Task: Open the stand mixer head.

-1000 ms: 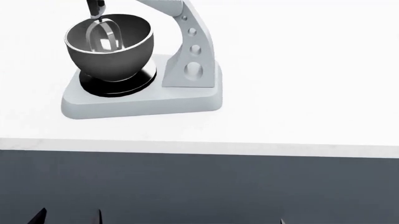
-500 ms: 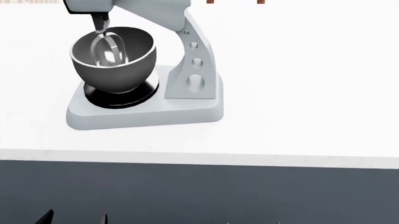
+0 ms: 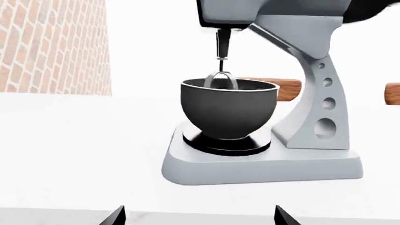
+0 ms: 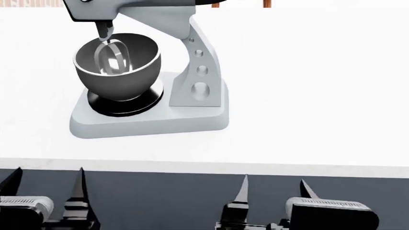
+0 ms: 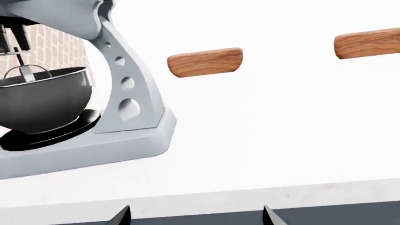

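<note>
Stand mixer head (image 4: 137,7) down over steel bowl (image 4: 117,64), far-left on white counter (image 4: 307,96); left gripper (image 4: 48,201) and right gripper (image 4: 271,203) both spread, empty, below counter edge, well apart from mixer

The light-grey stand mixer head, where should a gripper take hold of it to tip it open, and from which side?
Probably the front end of the light-grey stand mixer head, above the steel mixing bowl, reached from below and lifted. The head joins the grey column with round holes at its rear, so the far end should swing most. Both grippers, left and right, are open and off it.
</note>
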